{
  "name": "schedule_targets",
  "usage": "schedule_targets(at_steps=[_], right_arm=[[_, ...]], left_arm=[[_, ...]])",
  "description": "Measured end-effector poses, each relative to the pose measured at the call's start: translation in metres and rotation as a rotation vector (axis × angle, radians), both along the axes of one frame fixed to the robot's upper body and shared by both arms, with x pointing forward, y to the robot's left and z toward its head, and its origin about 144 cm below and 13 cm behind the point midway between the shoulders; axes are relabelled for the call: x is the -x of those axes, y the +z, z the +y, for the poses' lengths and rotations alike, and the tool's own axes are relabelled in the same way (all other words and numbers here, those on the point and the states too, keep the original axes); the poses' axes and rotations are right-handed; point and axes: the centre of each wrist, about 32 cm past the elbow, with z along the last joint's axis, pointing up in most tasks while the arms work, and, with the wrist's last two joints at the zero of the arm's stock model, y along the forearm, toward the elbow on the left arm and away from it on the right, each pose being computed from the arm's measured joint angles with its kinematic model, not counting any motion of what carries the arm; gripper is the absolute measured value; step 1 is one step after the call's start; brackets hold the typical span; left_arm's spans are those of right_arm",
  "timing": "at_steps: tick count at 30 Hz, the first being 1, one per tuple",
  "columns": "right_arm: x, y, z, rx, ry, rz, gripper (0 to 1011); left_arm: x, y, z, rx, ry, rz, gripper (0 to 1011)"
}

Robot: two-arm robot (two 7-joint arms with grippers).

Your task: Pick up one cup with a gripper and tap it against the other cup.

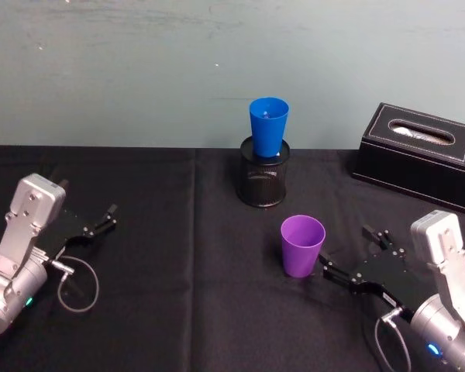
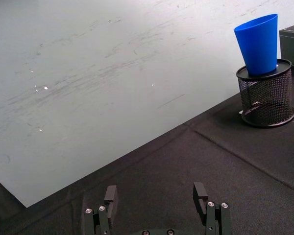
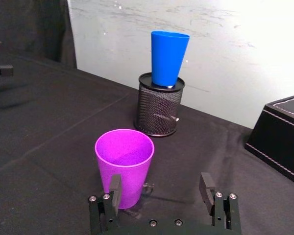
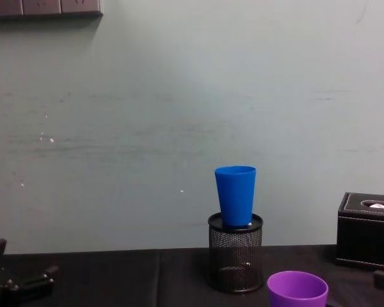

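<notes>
Purple cup [image 1: 302, 246]: stands upright on the black tablecloth [image 1: 178, 294], nearer the robot than the black mesh holder [image 1: 264, 177] and a little to its right, apart from it.
Purple cup, direction: open mouth faces straight up, narrower base down; its long axis is vertical. Nothing holds it.
Right gripper [image 1: 346, 248]: low over the cloth, nearer the robot than the mesh holder and to its right, aimed toward the purple cup.
Right gripper, fingers: spread wide with nothing between them. In the right wrist view one finger [image 3: 114, 190] is just beside the purple cup's lower wall; whether it touches cannot be told. The cup sits in front of that finger, not in the gap.
Blue cup [image 1: 269, 128]: stands on the mesh holder with its narrow base down on the flat top and its whole body rising above it.
Blue cup, direction: mouth up, long axis close to vertical.
Mesh holder: upright on the cloth, close to the pale wall.
Left gripper [image 2: 156, 196]: well to the left of the mesh holder and nearer the robot, low over the cloth.
Left gripper, fingers: parted, empty.
Black box [image 1: 418, 155]: on the cloth to the right of the mesh holder, well apart from it.
</notes>
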Motion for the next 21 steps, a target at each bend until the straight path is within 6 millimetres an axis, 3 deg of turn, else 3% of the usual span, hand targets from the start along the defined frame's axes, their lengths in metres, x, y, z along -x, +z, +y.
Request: schedule_targets(at_steps=[21], right_arm=[[-0.003, -0.016, 0.019, -0.018, 0.067, -0.019, 1004]], left_arm=[[0.000, 0.000, 0.000, 0.000, 0.000, 0.000, 1012]])
